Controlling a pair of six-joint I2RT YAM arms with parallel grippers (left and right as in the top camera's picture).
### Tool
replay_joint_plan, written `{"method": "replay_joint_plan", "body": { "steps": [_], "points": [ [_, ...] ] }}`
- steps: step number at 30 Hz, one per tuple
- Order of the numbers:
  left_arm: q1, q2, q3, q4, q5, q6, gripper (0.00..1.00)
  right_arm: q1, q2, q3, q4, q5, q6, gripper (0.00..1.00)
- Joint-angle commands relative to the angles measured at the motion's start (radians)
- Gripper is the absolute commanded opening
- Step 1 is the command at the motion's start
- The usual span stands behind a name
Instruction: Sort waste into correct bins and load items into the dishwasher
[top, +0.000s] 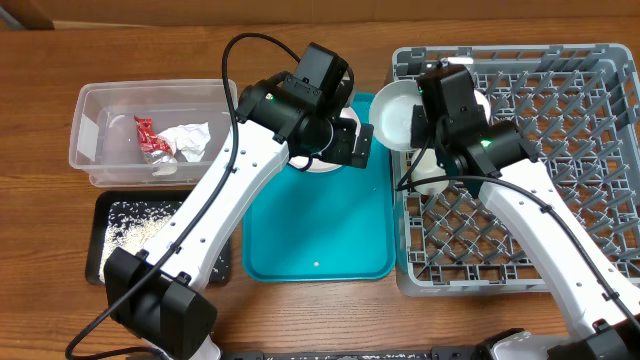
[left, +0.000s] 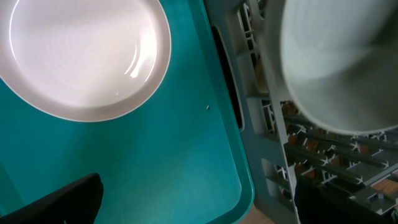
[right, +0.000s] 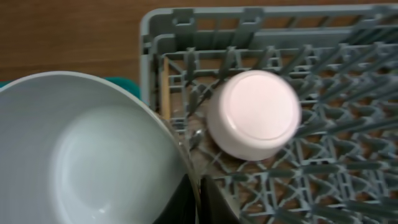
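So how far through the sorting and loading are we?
Done: the red wrapper and napkin lie in the clear tub, grains in the black tray, and two white vessels sit in the rack. In hand: the right fingers grip a bowl at the rack's edge. Still to go: the plate on the teal tray.

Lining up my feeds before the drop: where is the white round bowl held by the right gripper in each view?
Overhead: white round bowl over the grey plastic dish rack, top-left corner.
Left wrist: blurred, upper right.
Right wrist: lower left.
Shared landmark: that rack's corner wall.
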Motion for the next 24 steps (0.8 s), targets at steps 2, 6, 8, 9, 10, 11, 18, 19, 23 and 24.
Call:
{"method": "replay_joint_plan", "body": {
  "steps": [2, 6, 8, 9, 10, 11, 18, 19, 23, 24],
  "points": [
    [-0.006, 0.005, 0.003, 0.0, 0.0, 0.016, 1.0, -0.028, -0.002, 0.019, -0.017, 0.2, 0.011, 0.04],
    [-0.006, 0.005, 0.003, 0.0, 0.0, 0.016, 1.0, -0.064, -0.002, 0.019, -0.063, 0.312, 0.013, 0.04],
    [-0.006, 0.005, 0.003, 0.0, 0.0, 0.016, 1.0, -0.091, -0.002, 0.019, -0.079, 0.333, 0.016, 0.04],
    [-0.006, 0.005, 0.003, 0.0, 0.0, 0.016, 1.0, -0.105, -0.002, 0.019, -0.085, 0.333, 0.016, 0.04],
    [-0.006, 0.005, 0.003, 0.001, 0.0, 0.016, 1.0, -0.122, -0.002, 0.019, -0.095, 0.332, 0.02, 0.04],
    [-0.006, 0.005, 0.003, 0.0, 0.0, 0.016, 1.0, -0.136, -0.002, 0.019, -0.102, 0.332, 0.02, 0.04],
    [-0.006, 0.005, 0.003, 0.001, 0.0, 0.016, 1.0, -0.274, -0.002, 0.019, -0.092, 0.336, 0.032, 0.04],
    [-0.006, 0.005, 0.003, 0.0, 0.0, 0.016, 1.0, -0.304, -0.001, 0.019, -0.074, 0.336, 0.051, 0.04],
    [-0.006, 0.005, 0.003, 0.0, 0.0, 0.016, 1.0, -0.408, 0.003, 0.019, -0.01, 0.331, 0.078, 0.04],
    [-0.006, 0.005, 0.003, 0.0, 0.0, 0.016, 1.0, -0.431, 0.003, 0.019, 0.004, 0.33, 0.08, 0.04]
  ]
}}
